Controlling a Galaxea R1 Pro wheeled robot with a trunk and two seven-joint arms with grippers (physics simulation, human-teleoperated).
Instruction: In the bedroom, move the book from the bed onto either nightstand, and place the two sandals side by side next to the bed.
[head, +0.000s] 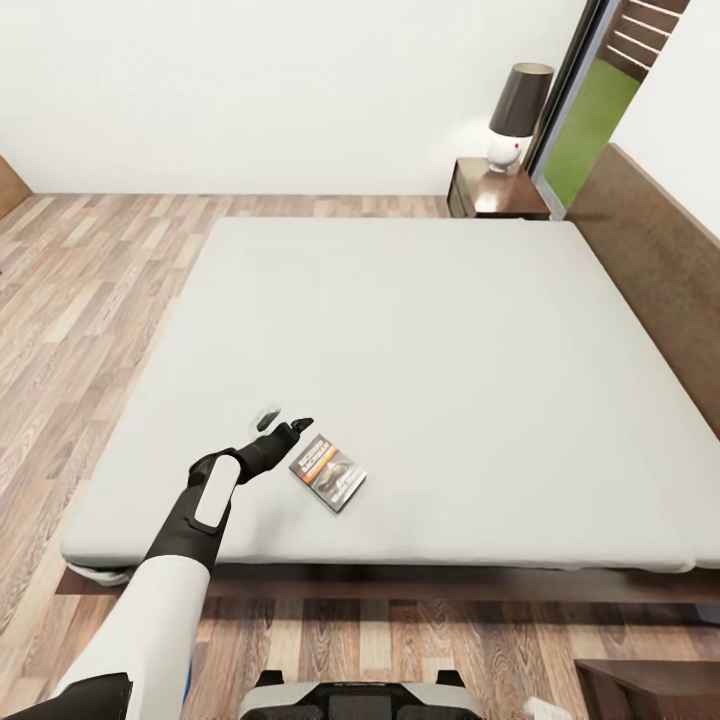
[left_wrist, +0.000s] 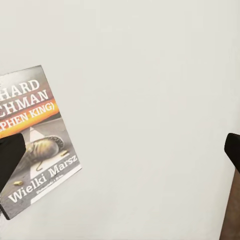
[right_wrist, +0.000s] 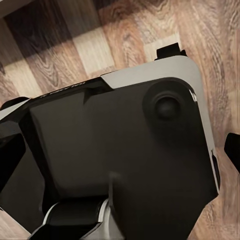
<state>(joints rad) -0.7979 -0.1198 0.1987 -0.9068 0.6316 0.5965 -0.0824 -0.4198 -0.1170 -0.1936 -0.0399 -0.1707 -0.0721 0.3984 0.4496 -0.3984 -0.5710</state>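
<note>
The book (head: 328, 472) lies flat on the bed (head: 420, 330) near its front edge, dark cover with an orange band facing up. My left gripper (head: 285, 420) hovers open over the mattress, just left of the book and apart from it. In the left wrist view the book (left_wrist: 35, 145) sits off to one side, one of my fingertips (left_wrist: 10, 160) overlapping its corner, and bare mattress fills the open left gripper (left_wrist: 120, 155). My right gripper (right_wrist: 120, 155) is open and empty above my own dark base (right_wrist: 125, 150). A nightstand (head: 495, 190) stands at the bed's far right corner. A pale sandal is partly in view on the floor, right of my base.
A lamp (head: 515, 115) with a dark shade stands on the far nightstand. The brown headboard (head: 650, 260) runs along the bed's right side. Another dark wooden top (head: 650, 690) shows at the bottom right. Wood-plank floor (head: 90, 290) lies left of the bed.
</note>
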